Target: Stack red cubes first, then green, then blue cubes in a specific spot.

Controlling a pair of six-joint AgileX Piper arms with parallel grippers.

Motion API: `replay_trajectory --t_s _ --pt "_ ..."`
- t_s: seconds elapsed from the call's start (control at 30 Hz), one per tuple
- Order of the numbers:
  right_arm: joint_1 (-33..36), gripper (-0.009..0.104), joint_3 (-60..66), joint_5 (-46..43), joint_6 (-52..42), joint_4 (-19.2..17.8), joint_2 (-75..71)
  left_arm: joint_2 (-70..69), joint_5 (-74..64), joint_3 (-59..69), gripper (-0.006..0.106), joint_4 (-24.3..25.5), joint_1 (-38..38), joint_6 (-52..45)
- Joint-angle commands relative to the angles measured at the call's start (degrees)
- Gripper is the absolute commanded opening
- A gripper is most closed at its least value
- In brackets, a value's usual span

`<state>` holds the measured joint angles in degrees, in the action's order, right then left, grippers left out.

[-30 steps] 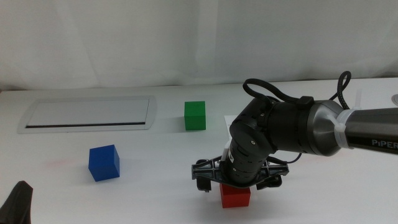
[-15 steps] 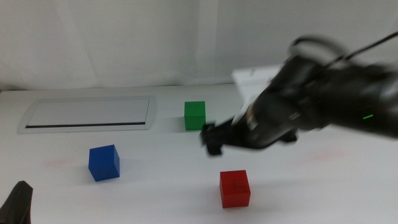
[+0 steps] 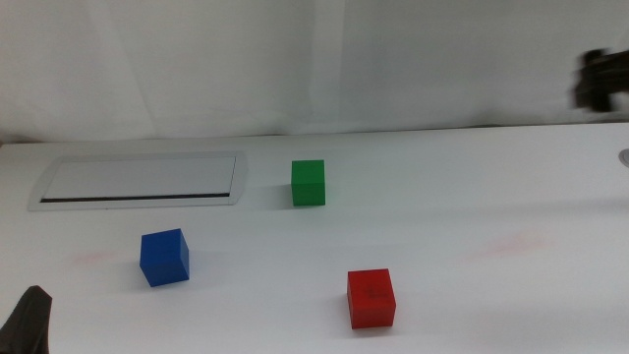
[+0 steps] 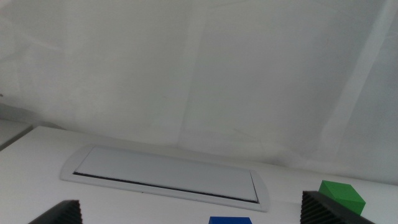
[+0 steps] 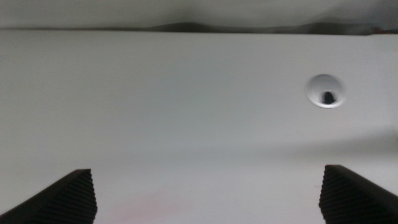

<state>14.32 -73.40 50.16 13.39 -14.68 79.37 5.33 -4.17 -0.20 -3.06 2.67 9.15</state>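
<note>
**Both arms clear of the cubes; three cubes lie apart on the table**

The left gripper (image 3: 28, 320) shows in the middle view only as a dark tip at the bottom edge, at about 8 o'clock from the picture's centre. In its own wrist view the two jaw tips stand at opposite corners with bare table between them, so it is spread wide and holds nothing. That view looks across the table (image 4: 37, 149) toward the panel (image 4: 165, 177), with the top of the blue cube (image 4: 230, 219) just showing between the jaws and the green cube (image 4: 341, 196) close to one jaw tip.

In the middle view the panel (image 3: 138, 180) lies at about 9 o'clock. The blue cube (image 3: 164, 257) sits at about 8 o'clock, near the left gripper but apart from it, at roughly 2 o'clock from that tip. The green cube (image 3: 309, 183) sits just above centre, at 12 o'clock, beside the panel's end. The red cube (image 3: 371, 298) sits at about 5 o'clock, alone on the white table (image 3: 472, 197), well apart from the other two. No cube touches another; none is stacked.

The right gripper (image 3: 600, 81) shows as a blurred dark shape at the far edge, at about 2 o'clock, raised against the white backdrop and well away from every cube. Its wrist view shows its jaw tips far apart, wide and empty, over bare table with a small round hole (image 5: 324, 91) in it. A faint pink smudge (image 3: 501, 246) lies at 4 o'clock.
</note>
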Motion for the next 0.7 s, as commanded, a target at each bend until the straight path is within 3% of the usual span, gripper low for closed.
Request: replay_trajectory --t_s 0.0,0.1,0.2,0.4,0.67 --pt "-4.0 0.095 0.1 1.7 -6.5 3.6 -3.0 -0.1 0.5 2.2 0.087 -0.3 -0.3 0.3" --pt "-6.4 0.095 0.1 3.8 -14.5 8.9 -5.7 -0.1 0.3 2.2 0.087 -0.3 -0.3 0.3" --pt "-6.4 0.095 0.1 6.4 -16.6 11.2 -8.1 -0.1 0.1 2.2 0.087 -0.3 -0.3 0.3" --pt "-6.3 0.093 4.0 6.1 -16.5 10.4 -16.1 -0.1 0.1 2.2 0.087 -0.3 -0.3 0.3" --pt "-6.3 0.077 15.9 2.9 -15.0 10.4 -34.6 -0.1 0.1 2.2 0.087 -0.3 -0.3 0.3"
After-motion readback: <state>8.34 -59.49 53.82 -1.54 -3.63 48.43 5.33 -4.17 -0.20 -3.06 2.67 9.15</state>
